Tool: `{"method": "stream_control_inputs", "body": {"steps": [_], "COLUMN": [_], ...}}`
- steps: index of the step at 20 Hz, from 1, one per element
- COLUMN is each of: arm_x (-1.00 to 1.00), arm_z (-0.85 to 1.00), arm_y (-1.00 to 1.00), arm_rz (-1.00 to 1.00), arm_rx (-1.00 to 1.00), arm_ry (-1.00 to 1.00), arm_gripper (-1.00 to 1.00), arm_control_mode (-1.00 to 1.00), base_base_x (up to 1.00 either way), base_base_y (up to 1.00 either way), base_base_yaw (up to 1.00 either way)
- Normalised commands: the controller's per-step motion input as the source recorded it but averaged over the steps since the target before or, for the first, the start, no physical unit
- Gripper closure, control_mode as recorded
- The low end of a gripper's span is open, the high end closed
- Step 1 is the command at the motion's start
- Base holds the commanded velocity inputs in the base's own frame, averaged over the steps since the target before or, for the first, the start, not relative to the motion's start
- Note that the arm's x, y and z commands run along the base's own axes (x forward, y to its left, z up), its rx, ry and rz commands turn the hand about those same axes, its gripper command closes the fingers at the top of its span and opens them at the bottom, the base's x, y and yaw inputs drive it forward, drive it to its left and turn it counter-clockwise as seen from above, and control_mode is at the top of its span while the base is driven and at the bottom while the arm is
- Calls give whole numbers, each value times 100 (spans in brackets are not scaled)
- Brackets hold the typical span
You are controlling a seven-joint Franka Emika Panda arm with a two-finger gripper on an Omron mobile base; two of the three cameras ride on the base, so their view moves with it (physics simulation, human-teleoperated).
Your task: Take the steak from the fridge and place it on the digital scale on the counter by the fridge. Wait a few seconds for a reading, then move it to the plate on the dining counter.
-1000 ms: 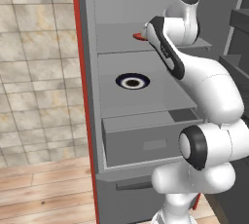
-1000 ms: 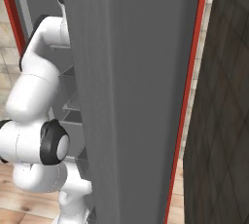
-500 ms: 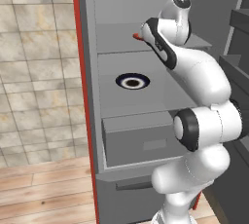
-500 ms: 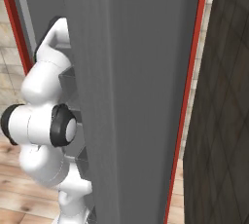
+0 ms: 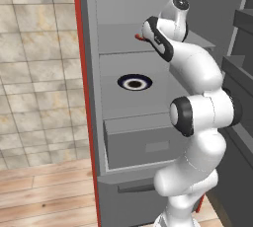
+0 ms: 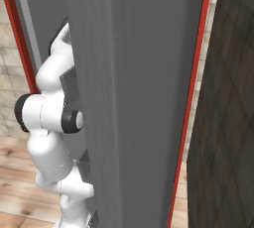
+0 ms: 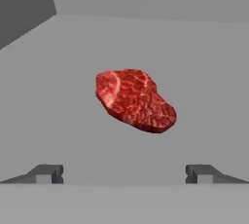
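The fridge stood open in front of me, tall and plain grey, with a thin red edge running down its left side. In the right base view its grey door blocked most of the sight, red trim down its right edge and a dark wall beyond. Inside, grey shelves sat one over another above a drawer with a shallow recessed grip.

The white arm rose from the lower right, bent at a dark elbow joint level with the drawer, then leaned back and up into the fridge, its wrist turned toward the upper shelf.

On the middle shelf, toward its left half, lay a round plate with a white ring and dark centre.

The steak lay flat on the upper shelf, a sliver of its red showing just left of the wrist in the left base view. Seen from the hand, its long axis ran from upper left to lower right, the paler, fattier end pointing toward the shelf's back left corner.

The gripper hung short of the meat with its fingers spread wide, holding nothing, the steak lying beyond the gap between them
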Motion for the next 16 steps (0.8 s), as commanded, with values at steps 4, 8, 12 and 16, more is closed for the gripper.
{"method": "stream_control_inputs", "body": {"steps": [4,8,12,16], "arm_x": [47,50,46,44], "arm_z": [-23,-22,-18,-16], "arm_y": [-7,-8,-11,-8], "arm_rz": [4,5,5,5], "arm_rx": [0,0,0,0], "arm_ry": [0,0,0,0], "arm_gripper": [-100,-100,-100,-100], "arm_control_mode": [-100,-100,-100,-100], "base_base_x": [0,0,0,0], "base_base_y": [0,0,0,0], "base_base_yaw": [0,0,0,0]}}
